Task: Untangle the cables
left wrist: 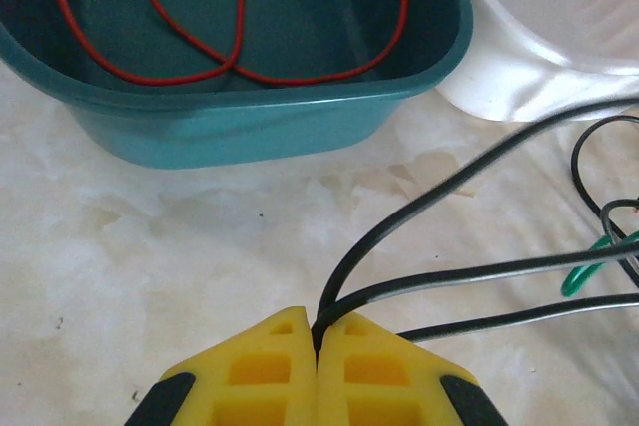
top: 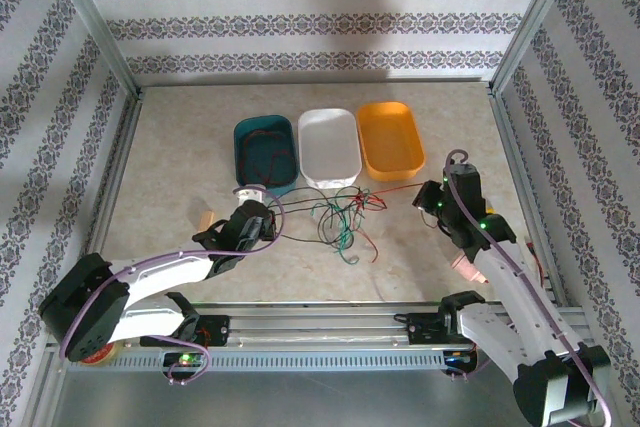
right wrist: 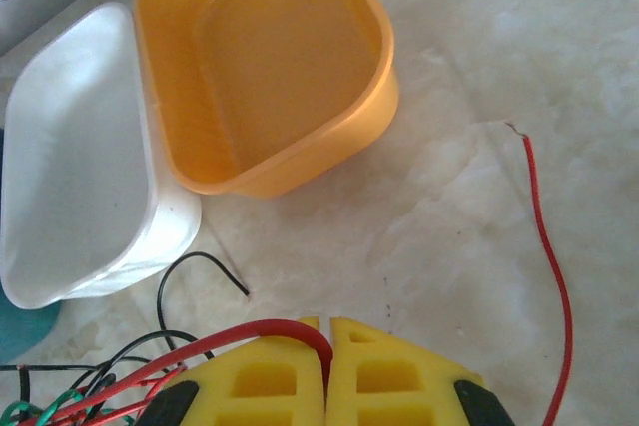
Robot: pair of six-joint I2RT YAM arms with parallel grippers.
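Cables [top: 340,215] lie knotted on the counter [top: 180,147], at six o'clock from the white tray [top: 330,147]. Left pincer [left wrist: 318,334] is clamped on a black cable [left wrist: 459,179]; right pincer [right wrist: 327,336] is clamped on a red cable [right wrist: 270,327]. A second red cable [left wrist: 236,65] coils inside the teal tray [left wrist: 250,127] at ten o'clock.

Teal tub [left wrist: 270,127]: smooth plastic, slight sheen. White tub [right wrist: 60,197]: thin plastic, glossier, light glare on the rim. Orange tub [right wrist: 300,162]: smooth satin plastic. Tabletop [left wrist: 200,246]: marble-print sheet, matt, a bit wrinkled. Black cable [left wrist: 449,187], red cable [right wrist: 280,326], green cable [left wrist: 589,271]: smooth glossy insulation. Left gripper [left wrist: 318,331] and right gripper [right wrist: 327,331]: matt yellow plastic with moulded pockets. Frame rail [top: 95,25], upper left of top view: bare metal, dull. Walls [top: 300,22]: patterned paper, matt.
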